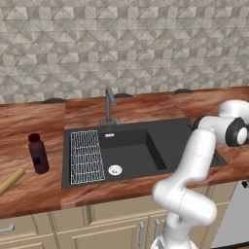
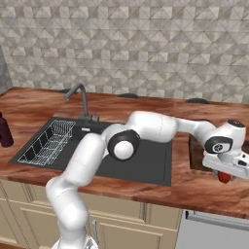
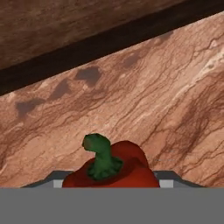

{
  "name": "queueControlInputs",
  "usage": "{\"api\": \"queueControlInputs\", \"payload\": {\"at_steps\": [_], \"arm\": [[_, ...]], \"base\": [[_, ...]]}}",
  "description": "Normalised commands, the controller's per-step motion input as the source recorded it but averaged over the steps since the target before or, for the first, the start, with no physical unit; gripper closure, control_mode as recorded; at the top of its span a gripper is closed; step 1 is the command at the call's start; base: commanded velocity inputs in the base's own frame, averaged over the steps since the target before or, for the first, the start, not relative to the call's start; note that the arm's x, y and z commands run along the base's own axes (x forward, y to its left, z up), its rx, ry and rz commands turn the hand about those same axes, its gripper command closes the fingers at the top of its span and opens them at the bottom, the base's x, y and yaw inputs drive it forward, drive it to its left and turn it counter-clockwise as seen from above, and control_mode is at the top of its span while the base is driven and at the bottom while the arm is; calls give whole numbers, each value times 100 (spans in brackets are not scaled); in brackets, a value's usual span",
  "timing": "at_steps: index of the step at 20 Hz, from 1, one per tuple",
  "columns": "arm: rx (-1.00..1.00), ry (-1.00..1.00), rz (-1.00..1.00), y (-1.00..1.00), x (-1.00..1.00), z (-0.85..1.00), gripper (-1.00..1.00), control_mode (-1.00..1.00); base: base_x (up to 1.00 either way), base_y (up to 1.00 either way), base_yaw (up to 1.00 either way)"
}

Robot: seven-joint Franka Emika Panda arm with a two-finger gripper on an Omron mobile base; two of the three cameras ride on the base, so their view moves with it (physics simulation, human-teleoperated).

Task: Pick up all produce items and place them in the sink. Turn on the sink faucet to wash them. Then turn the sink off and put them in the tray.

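The produce item [image 3: 114, 168] is a glossy red fruit with a green stem. It sits on the wood counter and fills the gap between the tips of my gripper [image 3: 111, 183], which is shut on it. In the right base view my gripper [image 2: 224, 174] points down at the red fruit [image 2: 224, 178], just in front of the dark brown tray [image 2: 196, 154]. The tray's rim [image 3: 109, 41] runs across the top of the hand view. The black sink [image 1: 131, 153] has a silver drain [image 1: 115, 169] and a white wire rack [image 1: 86, 156]. The sink faucet [image 1: 110, 104] stands behind it, and no water is running.
A dark maroon bottle [image 1: 38, 153] and a tan rolling pin [image 1: 11, 180] lie on the counter left of the sink. My arm [image 2: 151, 127] stretches across the basin to the right. A tiled wall backs the counter, whose front edge is close to the fruit.
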Motion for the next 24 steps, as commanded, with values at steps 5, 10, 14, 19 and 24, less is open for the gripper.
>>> {"api": "queueControlInputs", "payload": {"at_steps": [5, 10, 14, 19, 24], "arm": [[0, -8, 0, 96, -21, 72, 100, -100], [0, -3, 0, 100, -5, 61, 100, -100], [-1, 0, 0, 100, 0, 36, 100, -100], [0, 0, 0, 100, 0, 16, 100, -100], [0, 0, 3, 100, 0, 4, 100, -100]], "base": [[0, 0, 0], [0, 0, 0], [0, 0, 0], [0, 0, 0], [0, 0, 0]]}}
